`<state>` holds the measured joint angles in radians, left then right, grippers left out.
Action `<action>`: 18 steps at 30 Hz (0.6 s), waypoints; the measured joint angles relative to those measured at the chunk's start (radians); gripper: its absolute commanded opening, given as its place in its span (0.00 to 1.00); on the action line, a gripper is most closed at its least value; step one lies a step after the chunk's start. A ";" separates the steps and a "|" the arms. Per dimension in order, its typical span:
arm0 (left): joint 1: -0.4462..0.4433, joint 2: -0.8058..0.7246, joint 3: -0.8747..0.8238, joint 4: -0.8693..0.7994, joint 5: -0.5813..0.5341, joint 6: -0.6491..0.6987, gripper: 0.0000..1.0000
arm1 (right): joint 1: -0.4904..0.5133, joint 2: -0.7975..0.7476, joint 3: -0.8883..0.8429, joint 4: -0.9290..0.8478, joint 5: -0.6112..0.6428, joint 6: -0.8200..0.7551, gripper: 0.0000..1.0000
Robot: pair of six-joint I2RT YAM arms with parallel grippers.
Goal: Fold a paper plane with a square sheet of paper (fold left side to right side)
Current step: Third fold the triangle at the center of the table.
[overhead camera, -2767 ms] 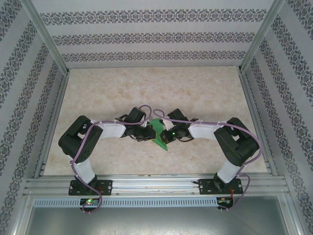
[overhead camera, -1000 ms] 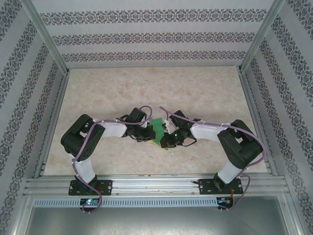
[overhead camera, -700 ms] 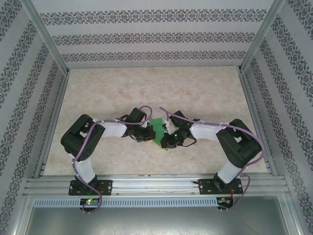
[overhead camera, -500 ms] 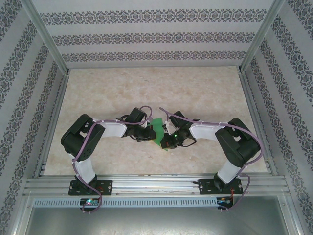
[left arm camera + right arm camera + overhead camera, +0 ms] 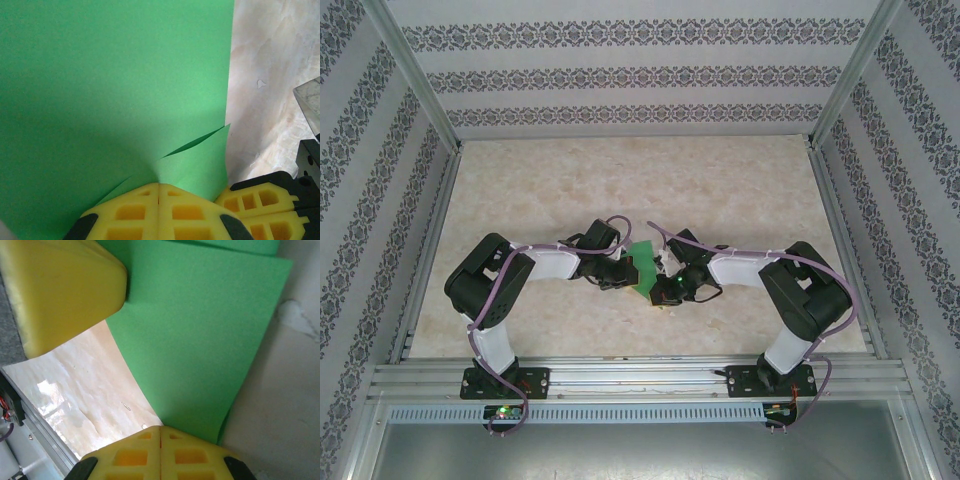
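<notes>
Left fingers: the left gripper [image 5: 159,202] is clamped on the square sheet of paper [image 5: 100,90]; its yellow pads are pressed together with no gap, and two shallow creases fan out from the pinch.
Right fingers: the right gripper [image 5: 160,447] is likewise closed, but its tips only press on the sheet, which passes beneath the pads to the right of the seam.
Spacing of grippers: the two are set just beside each other, and each is seen in the other's wrist view.
Paper position: the sheet is held between the two grippers near the middle of the table [image 5: 720,190], slightly toward the near edge.
Long axis: in the top view it runs from far to near, leaning a little to the right at the near end.
Pointing: the near end is covered by the right gripper, so its tip cannot be made out.
Edges: a straight edge is seen beside bare tabletop in the left wrist view; a square corner and a second layer behind it are seen in the right wrist view.
Open room: broad marbled surface lies beyond the grippers and to both sides, bounded by metal rails [image 5: 432,250].
</notes>
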<state>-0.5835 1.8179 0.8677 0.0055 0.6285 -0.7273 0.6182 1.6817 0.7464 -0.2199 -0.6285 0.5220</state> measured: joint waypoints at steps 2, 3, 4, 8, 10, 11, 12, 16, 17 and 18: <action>0.000 0.000 0.001 -0.001 0.000 0.000 0.00 | 0.000 -0.009 -0.014 0.016 -0.001 0.002 0.06; 0.000 0.000 0.001 -0.002 0.000 0.000 0.00 | 0.000 -0.016 -0.024 0.023 -0.001 0.003 0.06; 0.000 0.000 0.001 -0.002 0.000 0.000 0.00 | 0.000 -0.025 -0.034 0.028 -0.001 0.004 0.06; 0.000 0.000 0.003 -0.007 -0.001 0.000 0.00 | -0.001 -0.070 -0.078 0.024 0.003 0.004 0.06; 0.000 0.000 0.004 -0.008 -0.001 0.000 0.00 | -0.008 -0.100 -0.098 -0.003 0.006 0.004 0.06; 0.000 0.001 0.005 -0.009 -0.001 0.000 0.00 | -0.008 -0.113 -0.103 -0.020 0.010 0.005 0.06; 0.000 0.001 0.006 -0.010 -0.001 0.000 0.00 | -0.008 -0.131 -0.111 -0.045 0.013 0.006 0.05; 0.000 0.001 0.006 -0.010 0.000 0.000 0.00 | -0.008 -0.214 -0.116 -0.113 0.013 0.019 0.00; 0.000 0.001 0.006 -0.010 0.000 0.000 0.00 | -0.008 -0.233 -0.116 -0.115 0.012 0.023 0.00; 0.000 0.001 0.006 -0.010 0.000 0.000 0.00 | -0.007 -0.248 -0.113 -0.115 0.010 0.027 0.00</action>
<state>-0.5835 1.8187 0.8734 -0.0040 0.6281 -0.7273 0.6109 1.4338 0.6331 -0.3351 -0.6182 0.5488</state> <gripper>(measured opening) 0.036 0.048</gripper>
